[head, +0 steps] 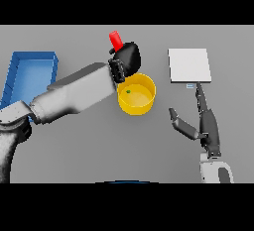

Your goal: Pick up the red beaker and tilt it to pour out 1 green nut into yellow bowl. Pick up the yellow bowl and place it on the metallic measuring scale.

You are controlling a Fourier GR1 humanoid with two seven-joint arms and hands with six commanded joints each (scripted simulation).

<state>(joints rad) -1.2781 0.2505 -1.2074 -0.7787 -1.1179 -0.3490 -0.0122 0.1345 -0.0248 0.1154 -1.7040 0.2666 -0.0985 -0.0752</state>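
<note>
One green nut (pixel 128 91) already lies inside the yellow bowl (pixel 144 103), so the pouring half of the task looks done, while lifting the bowl onto the scale is all still to do. Across the grey tabletop (pixel 89 145), the biggest item is the blue bin (pixel 27 71) at the upper left of the frame, which plays no part here. Next in size, the metallic measuring scale (pixel 189 65) sits in the upper right as a pale square plate with a small display on its near edge, bare and well apart from the bowl. That bowl stands just above the frame's centre, upright on the tabletop. Smaller again, the red beaker (pixel 115 40) pokes out at top centre, tilted, just beyond the bowl's far rim, with only its upper part visible. Reaching in from the lower left, the left hand (pixel 127 59) has its fingers curled round the beaker, holding it raised over the bowl's back edge. At the lower right, the right hand (pixel 206 126) rests idle with fingers straight and thumb spread, pointing toward the scale.
</note>
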